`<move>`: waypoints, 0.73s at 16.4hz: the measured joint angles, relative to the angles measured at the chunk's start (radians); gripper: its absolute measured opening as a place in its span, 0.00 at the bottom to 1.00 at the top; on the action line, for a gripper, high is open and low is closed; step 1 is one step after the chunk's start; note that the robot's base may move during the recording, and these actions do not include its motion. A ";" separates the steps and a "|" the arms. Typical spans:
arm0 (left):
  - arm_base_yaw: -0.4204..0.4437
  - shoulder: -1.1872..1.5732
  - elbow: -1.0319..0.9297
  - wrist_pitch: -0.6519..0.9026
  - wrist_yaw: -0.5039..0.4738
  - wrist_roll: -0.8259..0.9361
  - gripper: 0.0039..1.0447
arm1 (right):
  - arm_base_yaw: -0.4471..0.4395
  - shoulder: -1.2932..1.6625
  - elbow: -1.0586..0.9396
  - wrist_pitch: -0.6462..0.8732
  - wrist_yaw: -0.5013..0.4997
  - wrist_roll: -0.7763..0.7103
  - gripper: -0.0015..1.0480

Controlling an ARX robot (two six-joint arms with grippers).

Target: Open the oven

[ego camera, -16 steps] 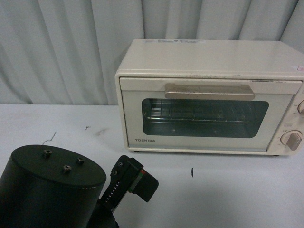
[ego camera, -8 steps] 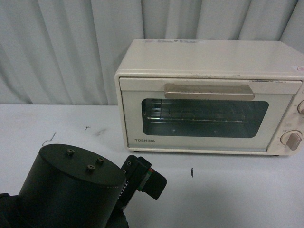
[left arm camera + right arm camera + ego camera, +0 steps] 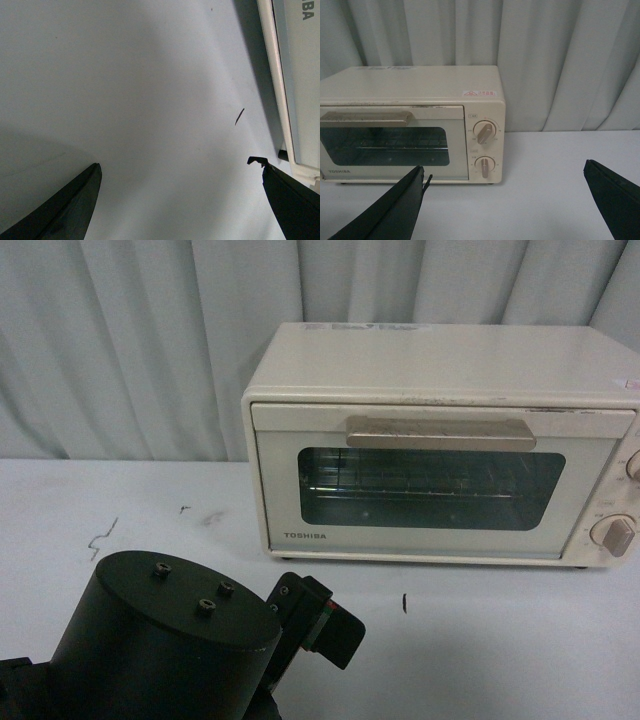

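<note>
Oven not yet opened; the whole task is left.
Front: oven [image 3: 440,370] on surface [image 3: 500,640], door [image 3: 430,490] shut, handle [image 3: 440,431] free. Left wrist: left pincer [image 3: 180,200] spread wide, empty, near oven's base. Right wrist: right pincer [image 3: 502,200] spread wide, empty, well short.

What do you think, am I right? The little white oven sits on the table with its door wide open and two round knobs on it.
Not quite. The door of the oven is shut, its handle up against the front, as the front view shows. The rest holds: the oven sits on the table and has two round knobs.
</note>
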State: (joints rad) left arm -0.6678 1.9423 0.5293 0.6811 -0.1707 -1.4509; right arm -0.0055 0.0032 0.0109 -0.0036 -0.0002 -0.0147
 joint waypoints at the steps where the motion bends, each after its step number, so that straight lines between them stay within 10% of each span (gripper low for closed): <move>1: 0.000 0.000 0.000 0.000 0.000 0.000 0.94 | 0.000 0.000 0.000 0.000 0.000 0.000 0.94; 12: 0.000 0.000 0.000 0.000 0.001 0.000 0.94 | 0.022 0.014 0.000 0.023 0.060 -0.006 0.94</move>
State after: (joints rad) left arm -0.6678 1.9423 0.5293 0.6807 -0.1699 -1.4509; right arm 0.0166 0.0177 0.0113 0.0196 0.0601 -0.0212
